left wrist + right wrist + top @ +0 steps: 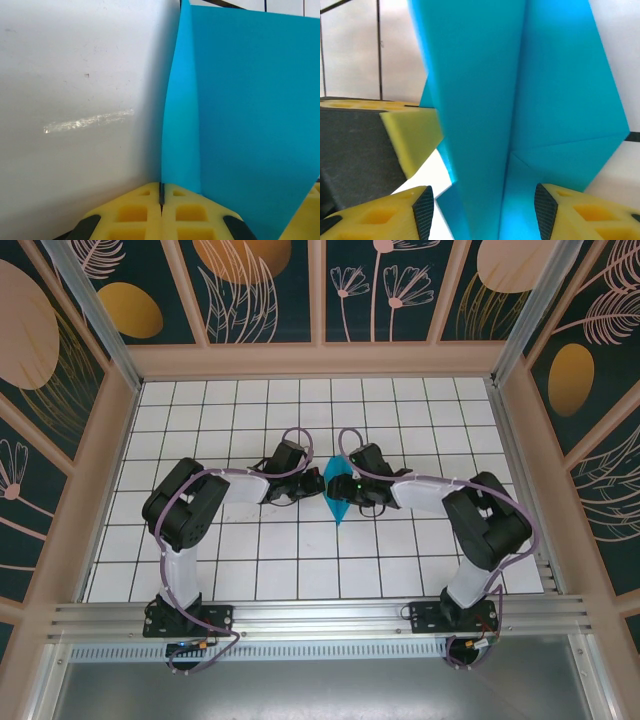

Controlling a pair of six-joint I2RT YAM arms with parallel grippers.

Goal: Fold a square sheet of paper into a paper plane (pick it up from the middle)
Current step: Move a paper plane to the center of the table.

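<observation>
Over the middle of the white tiled table (300, 560), the two arms are meeting tip to tip, and the teal-blue paper plane (337, 502) is hanging between them, just above the table's surface, with its narrow point aiming toward the table's near edge. The left gripper (318, 486) is reaching in from the table's left half. In the left wrist view, this claw (161, 192) is clenching hard: its yellow fingers (132, 212) are pressing together with no gap, and a thin edge of the folded paper (250, 110) is being pinched in the seam between them. From that pinch the paper is rising as a narrow upright flap with a broad flat panel spreading beside it, standing clear of the plain white surface behind it. The right gripper (342, 486) is coming in from the table's right half. In the right wrist view, its claw (480, 210) is standing released: the two yellow fingers (570, 212) are spread well apart. The creased layers of the plane (480, 100) are passing down between them, with a strip of the table's white showing beside the left-hand pad. The yellow finger (412, 135) of the left gripper is also pressing against the paper's edge there. The plane is showing a long central fold and an angled crease low on one side.
</observation>
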